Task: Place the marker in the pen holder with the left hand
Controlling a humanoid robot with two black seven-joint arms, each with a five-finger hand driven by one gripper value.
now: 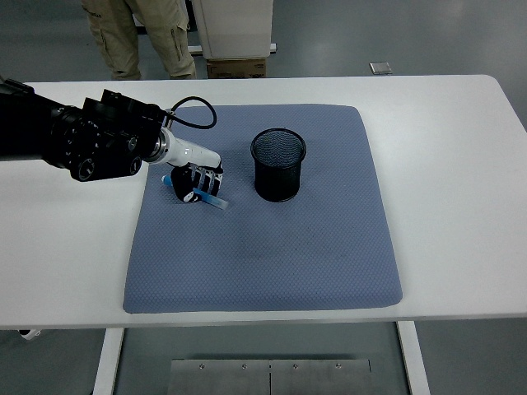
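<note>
A light blue marker (pixel 216 201) is held in my left hand (pixel 195 184), whose fingers are curled shut around it; one end sticks out toward the lower right and a short bit shows at the upper left. The hand sits low over the left part of the blue-grey mat (pixel 272 247). A black mesh pen holder (pixel 278 164) stands upright on the mat, a short way to the right of the hand. My black left arm (pixel 74 140) comes in from the left edge. My right arm does not show.
The white table (pixel 461 181) carries the mat in its middle. A person's legs (pixel 140 33) stand beyond the far edge at the upper left, next to a white cabinet (pixel 235 29) and a cardboard box.
</note>
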